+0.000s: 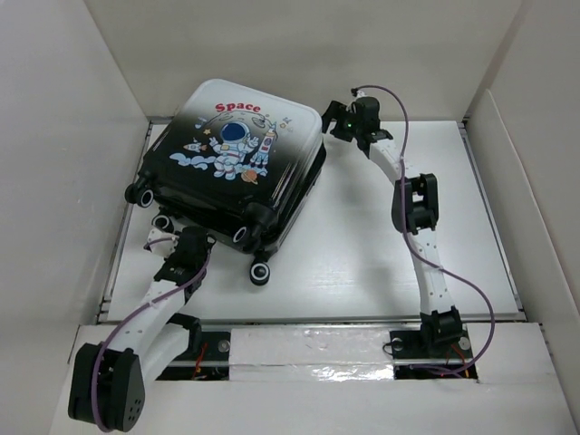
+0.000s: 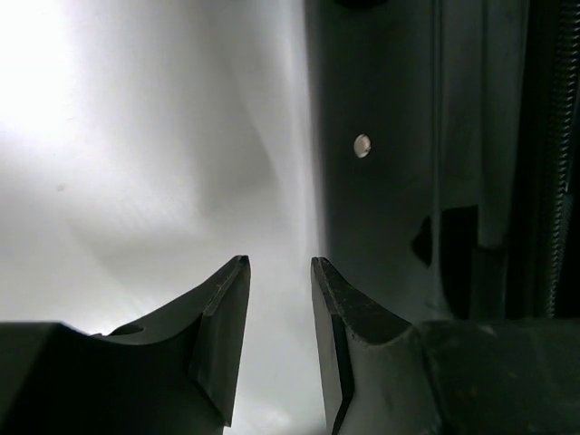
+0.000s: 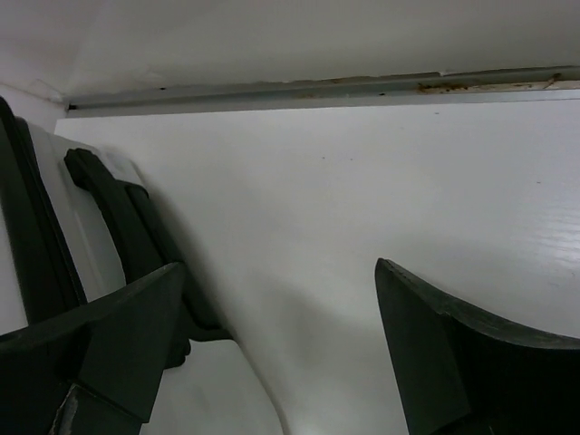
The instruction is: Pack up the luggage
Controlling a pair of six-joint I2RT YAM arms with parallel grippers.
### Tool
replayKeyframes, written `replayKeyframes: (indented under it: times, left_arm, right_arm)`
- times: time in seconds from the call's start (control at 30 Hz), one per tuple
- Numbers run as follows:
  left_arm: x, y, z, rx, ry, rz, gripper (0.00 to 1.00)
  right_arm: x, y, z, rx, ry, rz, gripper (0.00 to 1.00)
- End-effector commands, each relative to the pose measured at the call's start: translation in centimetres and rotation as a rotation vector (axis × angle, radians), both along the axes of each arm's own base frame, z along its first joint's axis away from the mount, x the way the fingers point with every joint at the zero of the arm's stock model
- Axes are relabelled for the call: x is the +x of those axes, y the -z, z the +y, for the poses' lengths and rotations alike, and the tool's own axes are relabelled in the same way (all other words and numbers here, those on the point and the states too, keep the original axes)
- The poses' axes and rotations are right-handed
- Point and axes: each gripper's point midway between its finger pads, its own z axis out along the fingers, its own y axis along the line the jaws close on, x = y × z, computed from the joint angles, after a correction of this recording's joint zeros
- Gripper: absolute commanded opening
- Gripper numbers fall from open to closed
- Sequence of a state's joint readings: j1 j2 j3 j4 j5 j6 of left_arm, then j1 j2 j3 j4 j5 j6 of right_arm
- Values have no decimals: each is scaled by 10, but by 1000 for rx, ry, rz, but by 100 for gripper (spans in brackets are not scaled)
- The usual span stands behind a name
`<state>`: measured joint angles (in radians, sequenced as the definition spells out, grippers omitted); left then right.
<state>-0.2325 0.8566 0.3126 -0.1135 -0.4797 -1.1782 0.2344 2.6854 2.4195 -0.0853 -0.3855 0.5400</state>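
Black fingers of the left gripper stand a narrow gap apart with nothing between them, their tips just beside the dark lower shell of the luggage at its wheeled end. The right gripper is spread wide and also empty, hovering off the opposite, far-right corner of the case, where a dark handle-like bar runs along the side. The luggage lies printed face up toward the far-left corner of the table, with its wheels pointing at the near edge. From above, the two shells look offset (the upper half sits skewed over the lower), so the case is probably not fully closed.

The likely trouble is sliding. Neither claw grips anything, and the tabletop looks smooth, so a push from the narrow left claw at the wheel corner could roll or pivot the whole case instead of seating the lid. With the right claw open and not touching, nothing braces the far corner against that turn. The case could swing into the white side wall, and the skewed shells could jam edge against edge if pressed down before they line up.
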Motion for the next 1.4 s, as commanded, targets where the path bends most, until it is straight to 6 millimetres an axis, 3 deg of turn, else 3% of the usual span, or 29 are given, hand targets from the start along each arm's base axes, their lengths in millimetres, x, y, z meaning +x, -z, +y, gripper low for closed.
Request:
replayKeyframes:
  times: [0.0,0.17,0.2,0.27,0.3,0.33,0.37,0.4,0.43,0.47,0.5,0.57,0.6,0.67,0.7,0.73,0.77,0.8,0.9,0.93,1.0,1.07,1.1,1.17,1.23,1.27,1.3,1.33,1.37]
  left_arm:
    - [26,-25,10,-16,-99,-119,31]
    - [40,-29,28,-28,-164,-171,30]
    - [42,-27,31,-30,-168,-168,30]
    - [48,-30,44,-25,-203,-183,30]
    - [51,-29,45,-27,-205,-177,30]
    - [53,-28,47,-29,-210,-178,30]
    - [57,-30,47,-32,-209,-200,30]
    - [58,-25,47,-28,-208,-192,30]
    - [59,-24,50,-34,-219,-193,30]
    - [63,-26,51,-37,-218,-207,30]
    - [68,-25,49,-38,-202,-200,30]
    - [72,-26,50,-33,-204,-193,30]
    - [75,-28,49,-26,-189,-196,30]
    - [85,-39,48,-30,-163,-258,30]
    - [89,-37,40,-20,-91,-260,31]
    - [94,-40,36,-25,-67,-275,32]
    - [98,-41,34,-34,-58,-277,32]
    - [106,-41,29,-52,-39,-270,32]
    - [115,-41,24,-75,-24,-246,31]
    - [113,-39,24,-88,-38,-239,31]
    - [99,-34,25,-100,-56,-254,30]
    - [89,-33,31,-101,-95,-282,31]
    - [82,-35,32,-99,-101,-297,32]
    - [79,-38,32,-96,-98,-303,33]
    - [76,-43,30,-100,-80,-313,35]
    - [75,-45,29,-102,-76,-323,35]
    - [74,-45,28,-103,-72,-324,36]
    - [73,-45,27,-107,-63,-324,36]
    - [72,-43,26,-108,-62,-321,36]
  right_arm:
    - [-21,-39,65,80,-178,-120,92]
    - [-63,-21,100,113,-380,-131,89]
    - [-71,-43,100,136,-396,-162,88]
    - [-97,-26,97,161,-440,-170,82]
    - [-107,-30,94,167,-446,-182,80]
    - [-118,-76,91,191,-447,-288,79]
    - [-141,-46,83,192,-444,-216,77]
    - [-153,-54,80,201,-449,-235,76]
    - [-168,-92,75,218,-455,-317,75]
    - [-179,-95,70,217,-449,-317,74]
    - [-201,-70,62,207,-437,-256,74]
    - [-237,-102,65,198,-452,-329,73]
    - [-261,-78,61,177,-446,-267,73]
    - [-301,-80,74,139,-467,-281,73]
    - [-324,-105,76,129,-474,-336,73]
    - [-346,-82,76,58,-485,-292,73]
    - [-355,-84,78,18,-458,-310,73]
    - [-388,-102,94,11,-510,-357,73]
    - [-417,-84,83,-93,-473,-323,74]
    - [-421,-102,69,-71,-417,-351,74]
    - [-409,-104,41,-80,-314,-370,74]
    - [-380,-112,10,-132,-235,-375,73]
    - [-364,-147,8,-135,-221,-437,73]
    - [-322,-146,-7,-219,-191,-418,73]
    - [-282,-196,-12,-209,-166,-528,79]
    - [-250,-171,-21,-234,-163,-448,90]
    - [-233,-173,-23,-235,-172,-434,96]
    - [-214,-211,-21,-215,-182,-501,100]
    - [-202,-216,-21,-189,-219,-508,100]
